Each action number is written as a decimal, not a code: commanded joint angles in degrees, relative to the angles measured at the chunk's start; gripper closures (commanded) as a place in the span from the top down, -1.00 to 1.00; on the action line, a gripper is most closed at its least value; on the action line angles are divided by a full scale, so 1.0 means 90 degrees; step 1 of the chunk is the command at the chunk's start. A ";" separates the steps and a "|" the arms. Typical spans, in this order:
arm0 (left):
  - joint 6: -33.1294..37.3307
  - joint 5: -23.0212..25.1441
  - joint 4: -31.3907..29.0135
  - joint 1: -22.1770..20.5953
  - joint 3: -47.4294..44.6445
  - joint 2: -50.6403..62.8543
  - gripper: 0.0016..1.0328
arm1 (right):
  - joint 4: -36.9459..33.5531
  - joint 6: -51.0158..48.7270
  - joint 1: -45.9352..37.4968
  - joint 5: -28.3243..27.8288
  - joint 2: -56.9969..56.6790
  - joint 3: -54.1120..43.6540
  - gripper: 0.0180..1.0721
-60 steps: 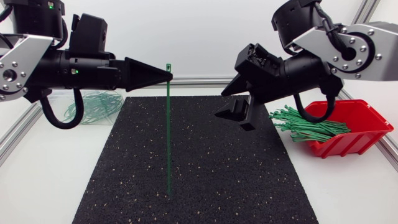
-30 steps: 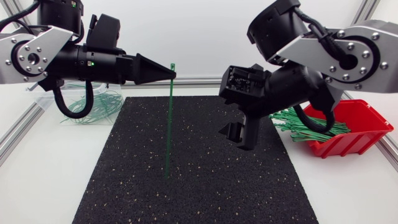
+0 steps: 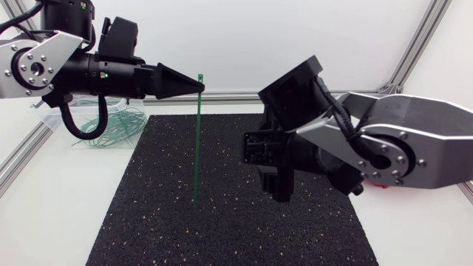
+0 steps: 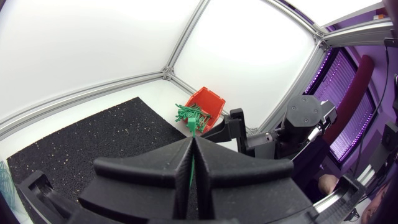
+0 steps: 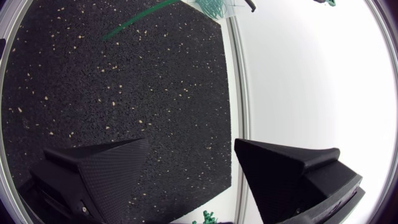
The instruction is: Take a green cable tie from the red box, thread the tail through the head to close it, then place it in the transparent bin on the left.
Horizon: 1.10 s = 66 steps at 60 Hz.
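R arm [image 3: 403, 144] hides red box [image 4: 210, 99]; tie [image 3: 197, 140] tip maybe touches mat [image 3: 148, 222].

No legible text, no labels, brands, numbers or signs anywhere in view

The left claw [image 4: 193, 140] is pressed closed on a green cable tie [image 4: 191, 169], a thin strip running up between its two fingers. Beyond the tips, past the far edge of the black mat [image 4: 93, 137], the red box [image 4: 210, 101] sits on the white counter [image 4: 155, 87], full of green ties [image 4: 188, 114]. The right arm [image 4: 305, 118] stands just beside the box.
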 commanded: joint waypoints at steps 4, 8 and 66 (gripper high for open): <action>0.0061 0.0039 -0.0090 -0.0017 0.0295 0.0247 -0.93 | 0.0521 -0.0611 0.0217 0.0379 -0.0005 -0.0216 0.82; 0.0052 0.0039 -0.0090 -0.0017 0.0295 0.0266 -0.93 | 0.0892 -0.0855 0.0315 0.0584 -0.0005 -0.0392 0.81; -0.0095 0.0039 -0.0236 0.0002 0.0383 0.0393 -0.94 | 0.5834 -0.4840 0.1682 0.0858 0.0522 -0.2472 0.88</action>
